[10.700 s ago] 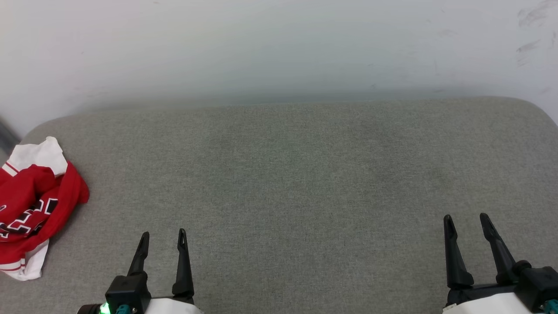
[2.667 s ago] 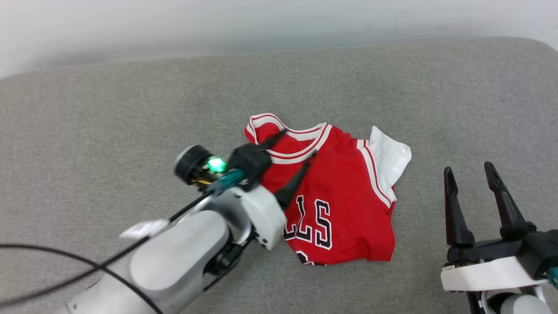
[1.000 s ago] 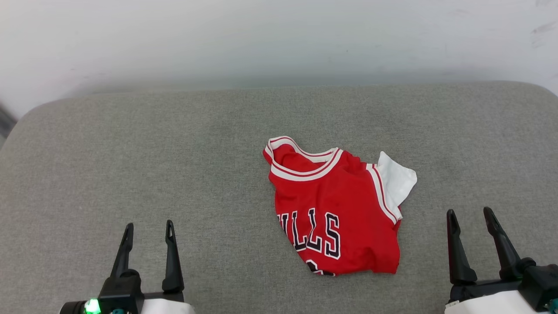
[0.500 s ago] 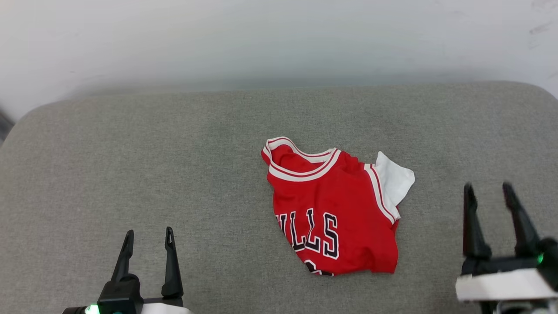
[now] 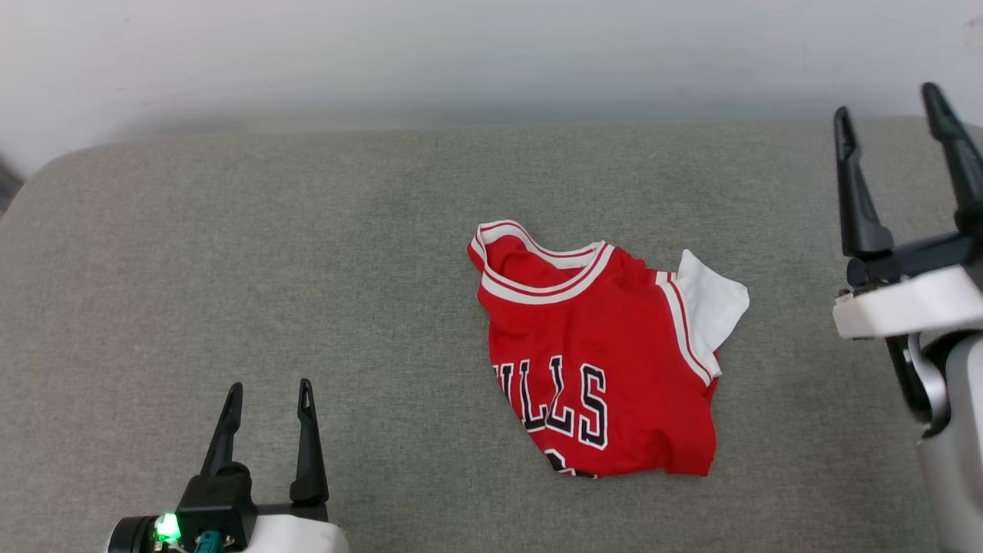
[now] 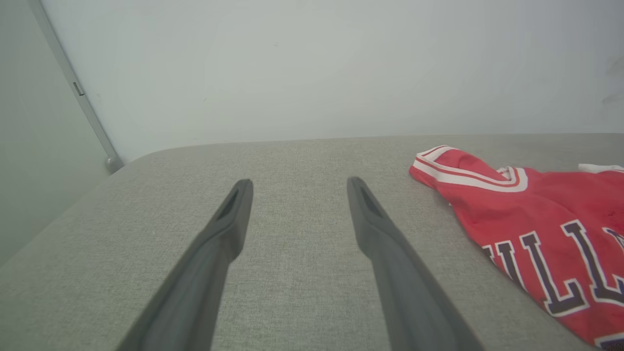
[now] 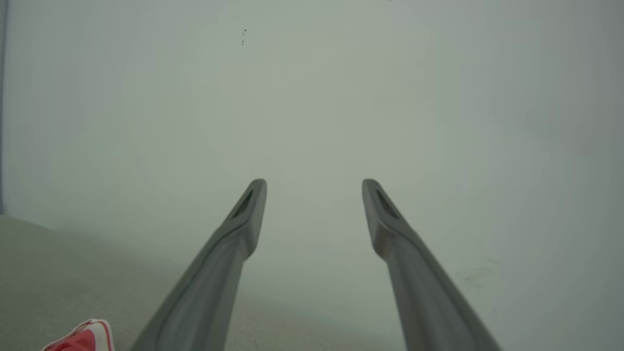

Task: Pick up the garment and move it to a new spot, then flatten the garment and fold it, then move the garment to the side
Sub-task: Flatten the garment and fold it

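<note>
The garment, a red jersey with a striped collar and black lettering, lies crumpled on the grey cushion, its white sleeve sticking out to the right. In the left wrist view the garment sits to the right of the fingers. My left gripper stands open near the front edge, well left of the garment, with nothing between its fingers. My right gripper is raised at the far right, open and empty, pointing toward the wall. A corner of the garment shows at the bottom left of the right wrist view.
A pale wall runs along the back of the cushion. The cushion's rounded left edge falls away toward a dark strip at the far left. A thin metal rail runs along the wall in the left wrist view.
My right gripper has risen and moved away from me along the right side, still open. The left gripper has stayed put. The garment has not moved on the cushion.
</note>
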